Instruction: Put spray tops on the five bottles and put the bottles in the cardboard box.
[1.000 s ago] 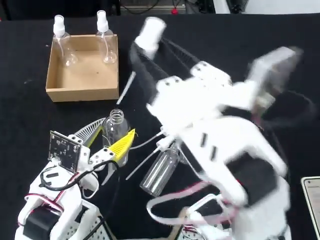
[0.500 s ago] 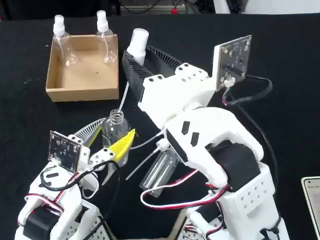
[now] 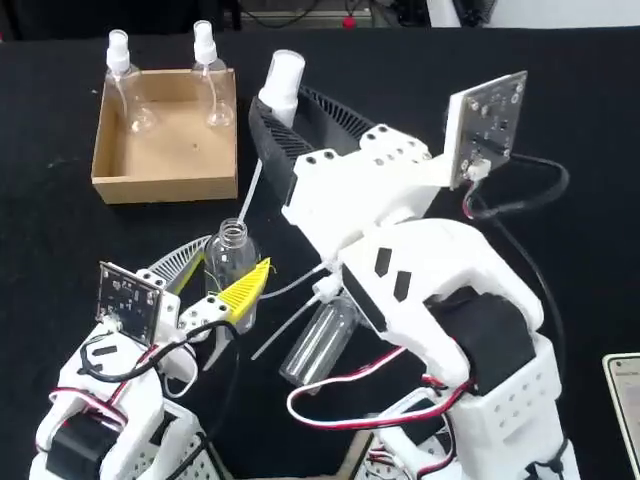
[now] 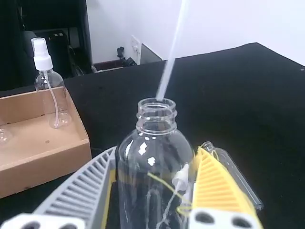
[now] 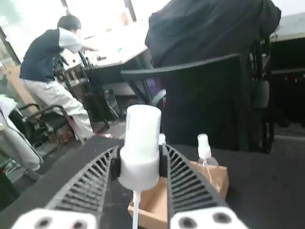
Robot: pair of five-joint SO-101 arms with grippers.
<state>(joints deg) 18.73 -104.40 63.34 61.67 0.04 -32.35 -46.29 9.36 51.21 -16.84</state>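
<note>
Left gripper (image 3: 220, 278): fingers clamped on clear plastic open-necked bottle (image 4: 155, 157), held upright. Second clear uncapped bottle (image 3: 320, 345) lies beside it on black tabletop (image 3: 60, 240). Right gripper (image 5: 139, 160), higher and beyond: fingers clenched on white spray top (image 5: 140, 143). Thin dip tube (image 4: 169, 62) slants down toward neck, tip at rim; entry cannot be told. Brown cardboard box (image 3: 165, 187) farthest, holding two capped bottles (image 3: 125, 90).

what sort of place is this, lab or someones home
Most likely a robotics lab or shared office workroom: white plastic robot arms stand at a black cloth-covered table, a black office chair and a long work desk stand behind, and the plain white wall carries a socket.
</note>
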